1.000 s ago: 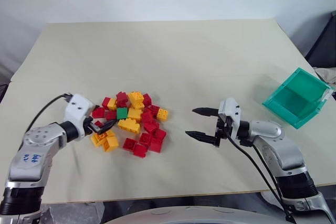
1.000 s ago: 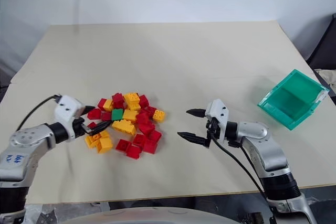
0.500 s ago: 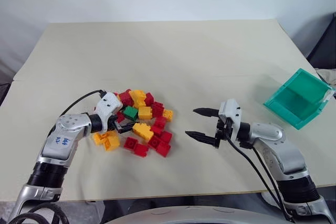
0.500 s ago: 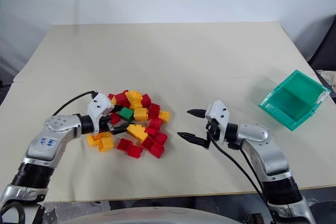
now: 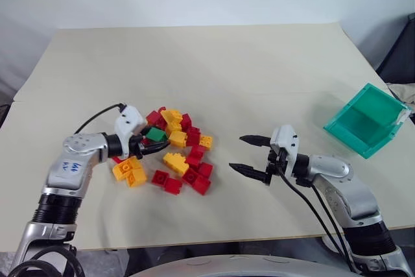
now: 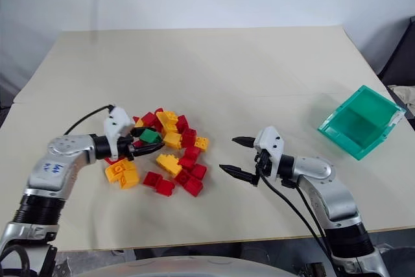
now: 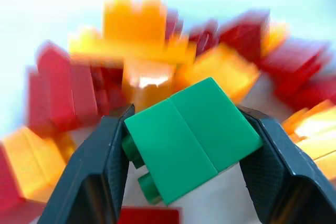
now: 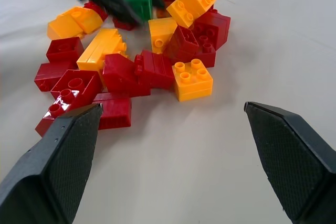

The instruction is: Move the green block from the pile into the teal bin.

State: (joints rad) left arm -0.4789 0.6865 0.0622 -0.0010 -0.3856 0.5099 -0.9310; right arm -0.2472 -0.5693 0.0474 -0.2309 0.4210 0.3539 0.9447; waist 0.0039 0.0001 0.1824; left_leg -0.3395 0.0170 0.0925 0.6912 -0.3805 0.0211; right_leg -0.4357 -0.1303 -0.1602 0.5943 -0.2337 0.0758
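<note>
Plainly, the left claw (image 7: 184, 182) grips the green block (image 7: 191, 137) between its fingers; the right claw (image 5: 254, 155) gapes, empty.

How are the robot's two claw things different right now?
The left tool is closed on the green block at the brick pile; the right tool is spread wide, holding nothing. The left sits among the bricks; the right hangs over bare table. Both have two black fingers.

The green block (image 7: 191, 136) sat tilted above the pile (image 5: 170, 157) of red and yellow bricks; the teal bin (image 5: 366, 121) lay well apart, tipped.
</note>
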